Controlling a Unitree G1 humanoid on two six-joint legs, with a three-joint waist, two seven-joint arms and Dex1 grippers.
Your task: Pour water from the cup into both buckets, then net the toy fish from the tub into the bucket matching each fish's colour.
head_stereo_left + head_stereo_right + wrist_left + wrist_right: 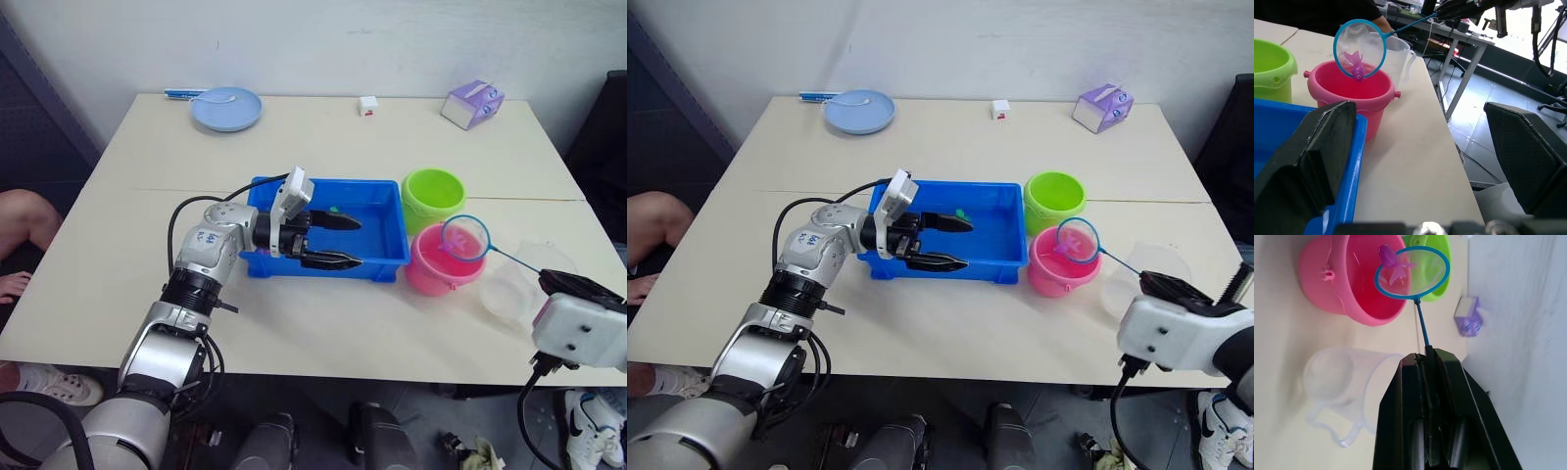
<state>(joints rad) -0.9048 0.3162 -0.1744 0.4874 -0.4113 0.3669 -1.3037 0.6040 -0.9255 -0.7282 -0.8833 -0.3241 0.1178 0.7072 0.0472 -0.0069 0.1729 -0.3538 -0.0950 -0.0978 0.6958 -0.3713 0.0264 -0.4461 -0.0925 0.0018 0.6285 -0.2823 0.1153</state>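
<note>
Near wall of tub [323, 264] partly hidden behind left gripper [338, 241]. Tiny green fish [334, 209] inside too small to make out. Cup [519, 284] partly hidden behind right wrist.

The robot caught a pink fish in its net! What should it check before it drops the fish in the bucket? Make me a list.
1. Fish in the net: ok. A pink fish sits in the mesh of the net.
2. Right bucket: ok. The net's hoop hangs over the pink bucket, which matches the fish.
3. Grip on the stick: ok. The right hand is shut on the net's handle.
4. Green bucket out of the way: ok. It stands beside the pink one, not under the hoop.
5. Left hand out of the way: ok. It is open, at the blue tub, apart from the net.
6. Cup safe: ok. It stands upright near the pink bucket.
</note>
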